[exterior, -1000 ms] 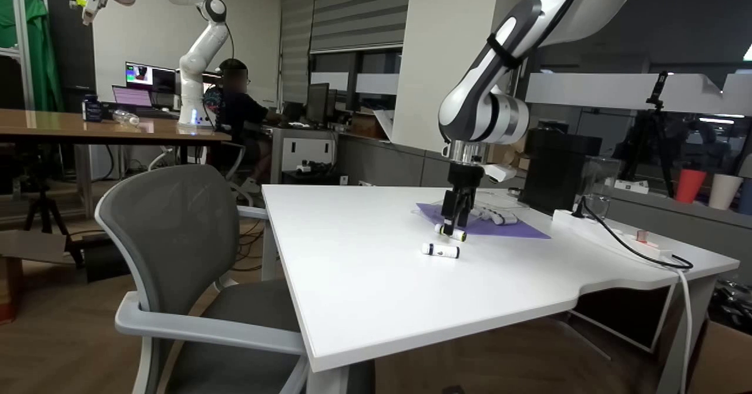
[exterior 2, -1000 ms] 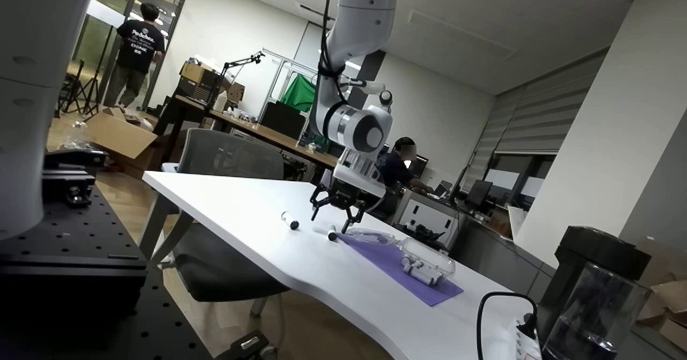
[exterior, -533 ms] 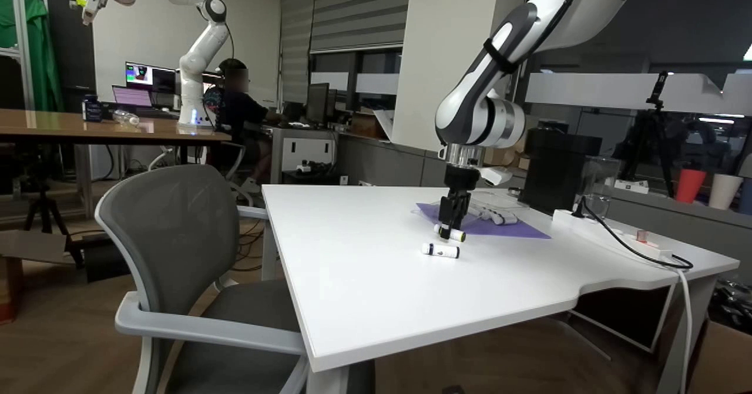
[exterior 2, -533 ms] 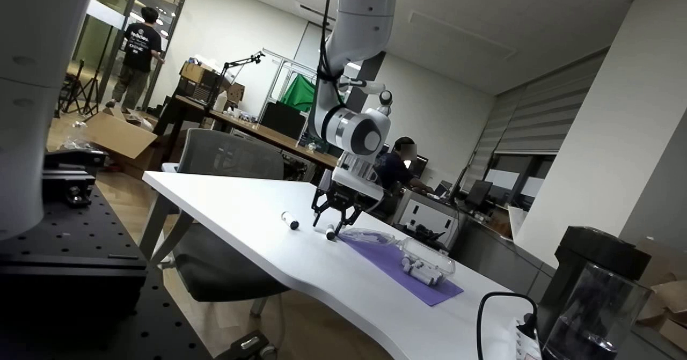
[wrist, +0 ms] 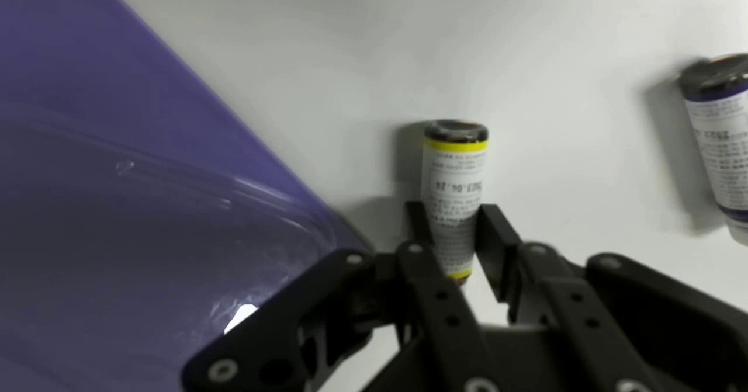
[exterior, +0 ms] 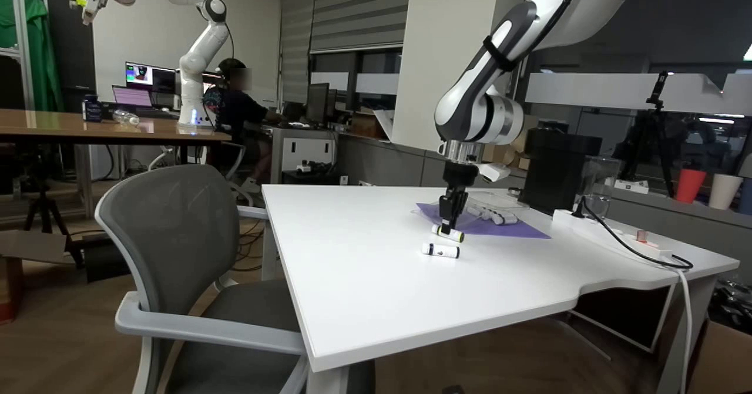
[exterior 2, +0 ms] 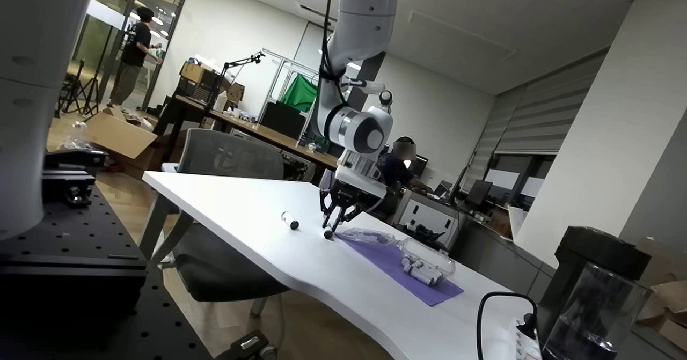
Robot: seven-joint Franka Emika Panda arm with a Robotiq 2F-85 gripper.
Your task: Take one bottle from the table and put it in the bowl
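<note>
My gripper (wrist: 449,214) is shut on a small white bottle (wrist: 454,176) with yellow bands, gripping its sides below the middle. In an exterior view the same bottle (exterior: 452,236) is low at the tabletop; I cannot tell whether it touches. A similar bottle (wrist: 724,146) with dark blue bands lies on the table beside it, also seen as a white bottle (exterior 2: 290,220) in an exterior view. No bowl shows other than a clear plastic container (exterior 2: 433,252), open with its lid part (exterior 2: 370,235) spread beside it. Several small bottles sit in it.
The container rests on a purple mat (exterior 2: 384,256), whose edge runs close to the held bottle. A power strip (exterior: 605,235) with a black cable and a black appliance (exterior: 555,171) stand at one side of the white table (exterior: 364,276). A grey chair (exterior: 176,229) stands against it.
My gripper has come down over the yellow-banded bottle and its fingers have closed from wide apart onto it. The bottle has shifted slightly. The other bottle and the container have stayed put.
</note>
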